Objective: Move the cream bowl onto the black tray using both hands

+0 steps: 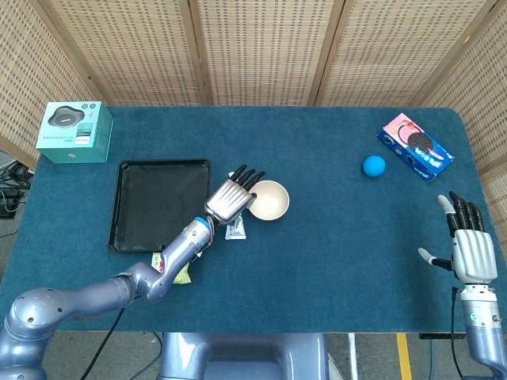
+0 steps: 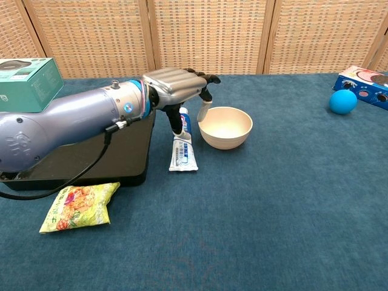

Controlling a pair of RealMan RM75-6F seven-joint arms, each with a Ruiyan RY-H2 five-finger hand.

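Observation:
The cream bowl (image 1: 270,199) (image 2: 225,127) stands upright and empty on the blue table, just right of a toothpaste tube (image 2: 182,151). The black tray (image 1: 157,201) (image 2: 108,159) lies left of the tube, empty. My left hand (image 1: 231,194) (image 2: 177,86) hovers over the tube with fingers spread, its fingertips at the bowl's left rim and holding nothing. My right hand (image 1: 467,248) is open at the table's front right edge, far from the bowl, and appears only in the head view.
A yellow snack packet (image 2: 77,205) lies in front of the tray. A teal box (image 1: 74,131) stands at the back left. A blue ball (image 1: 374,165) and a cookie box (image 1: 415,146) sit at the back right.

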